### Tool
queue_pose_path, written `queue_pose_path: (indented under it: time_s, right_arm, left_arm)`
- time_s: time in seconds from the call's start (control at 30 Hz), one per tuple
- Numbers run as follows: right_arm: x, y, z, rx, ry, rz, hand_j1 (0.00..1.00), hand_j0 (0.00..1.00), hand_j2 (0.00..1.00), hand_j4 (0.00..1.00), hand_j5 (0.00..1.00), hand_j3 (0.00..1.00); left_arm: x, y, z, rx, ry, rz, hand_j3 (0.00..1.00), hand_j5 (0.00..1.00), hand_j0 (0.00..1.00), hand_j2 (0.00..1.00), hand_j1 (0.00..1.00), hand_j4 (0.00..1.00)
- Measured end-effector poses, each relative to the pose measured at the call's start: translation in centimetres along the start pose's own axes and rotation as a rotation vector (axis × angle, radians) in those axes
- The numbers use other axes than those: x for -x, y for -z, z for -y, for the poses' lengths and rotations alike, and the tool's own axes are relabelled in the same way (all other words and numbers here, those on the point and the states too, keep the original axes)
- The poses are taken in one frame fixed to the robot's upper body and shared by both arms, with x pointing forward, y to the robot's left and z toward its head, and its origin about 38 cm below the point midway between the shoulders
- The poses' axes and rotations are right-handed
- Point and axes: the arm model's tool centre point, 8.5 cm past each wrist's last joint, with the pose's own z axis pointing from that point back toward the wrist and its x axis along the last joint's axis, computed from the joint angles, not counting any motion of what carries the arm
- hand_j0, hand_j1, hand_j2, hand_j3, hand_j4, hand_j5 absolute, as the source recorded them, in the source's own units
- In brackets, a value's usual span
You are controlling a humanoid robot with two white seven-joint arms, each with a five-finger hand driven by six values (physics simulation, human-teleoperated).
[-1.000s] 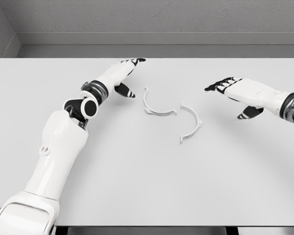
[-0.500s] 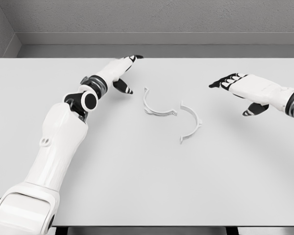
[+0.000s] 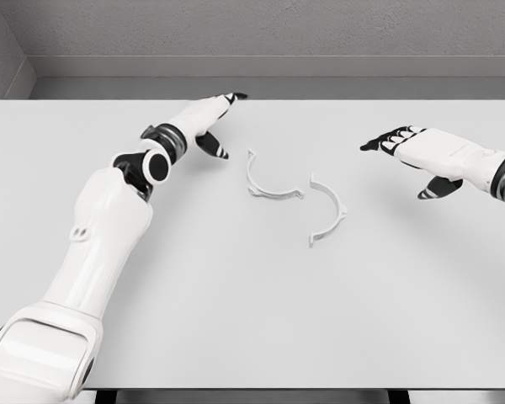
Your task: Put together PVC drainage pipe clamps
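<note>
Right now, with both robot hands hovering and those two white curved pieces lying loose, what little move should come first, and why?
Probably bring the left robot hand toward the nearer white half-ring clamp piece. Both hands are open and hold nothing, and the second white curved clamp half lies apart from the first on the white table, so neither can be joined until one is grasped. The right robot hand could likewise take the second.

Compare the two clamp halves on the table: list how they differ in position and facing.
The left clamp half lies farther back, nearer the left hand; the right clamp half lies closer to the camera. The left clamp half curves like a cup, opening up and right; the right clamp half bulges right, opening left. Both are thin white arcs, lying flat, apart, and untouched by either hand.
</note>
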Motion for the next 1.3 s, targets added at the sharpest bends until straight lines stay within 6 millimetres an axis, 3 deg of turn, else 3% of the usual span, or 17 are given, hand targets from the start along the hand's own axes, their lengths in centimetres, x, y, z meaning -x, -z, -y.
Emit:
queue_pose_path:
  time_s: [0.23, 0.73, 1.3]
  right_arm:
    - [-0.1, 0.0, 0.0, 0.001, 0.001, 0.005, 1.0, 1.0, 1.0, 1.0, 1.0, 1.0]
    - [-0.1, 0.0, 0.1, 0.003, -0.002, 0.006, 1.0, 1.0, 1.0, 1.0, 1.0, 1.0]
    - [-0.3, 0.0, 0.0, 0.001, -0.001, 0.01, 1.0, 1.0, 1.0, 1.0, 1.0, 1.0]
  left_arm:
    - [-1.0, 0.4, -0.3, 0.007, 0.029, 0.022, 1.0, 1.0, 1.0, 1.0, 1.0, 1.0]
    - [-2.6, 1.1, 1.9, 0.012, 0.094, 0.052, 1.0, 1.0, 1.0, 1.0, 1.0, 1.0]
    - [-4.7, 1.3, 3.1, 0.013, 0.147, 0.102, 1.0, 1.0, 1.0, 1.0, 1.0, 1.0]
